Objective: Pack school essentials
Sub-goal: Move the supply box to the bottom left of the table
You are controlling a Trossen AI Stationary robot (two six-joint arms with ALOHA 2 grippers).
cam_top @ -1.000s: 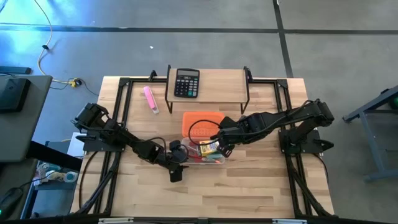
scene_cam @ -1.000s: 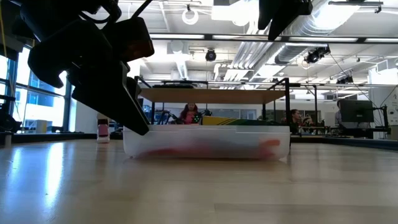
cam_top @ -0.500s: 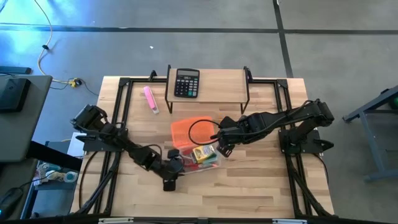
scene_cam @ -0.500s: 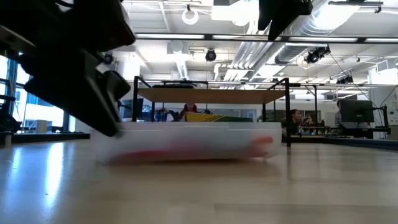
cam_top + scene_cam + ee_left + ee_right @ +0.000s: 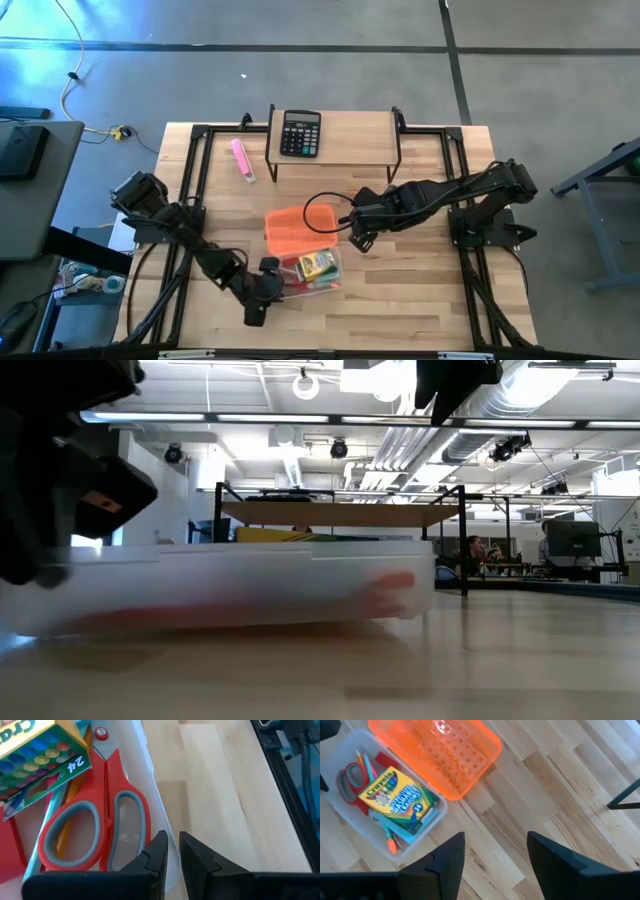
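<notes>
A clear plastic box (image 5: 318,272) stands on the table's near middle. It holds a yellow crayon pack (image 5: 40,760), red-handled scissors (image 5: 95,835) and pencils (image 5: 390,840). Its orange lid (image 5: 297,228) lies open side up against the box's far side. My left gripper (image 5: 275,283) is at the box's left end, shut on its wall. My right gripper (image 5: 360,238) hangs open above the table, right of the lid, with nothing between its fingers (image 5: 447,860). My left gripper pinches the box's clear end wall (image 5: 161,815), beside the scissors' handles. One finger (image 5: 157,850) is inside the box and the other (image 5: 195,855) outside. The fingers slant down from the table's near left. The box's bottom rests on the table.
A black calculator (image 5: 300,133) sits on a low wooden shelf (image 5: 350,140) at the far edge, and a pink marker (image 5: 243,160) lies left of it. Black frame rails (image 5: 190,200) run along both sides. Bare wood lies at the near right.
My left gripper has shut on the box's end wall and moved toward the table's near left. The box has slid along the table with it and turned a little. The orange lid has come along beside the box.
</notes>
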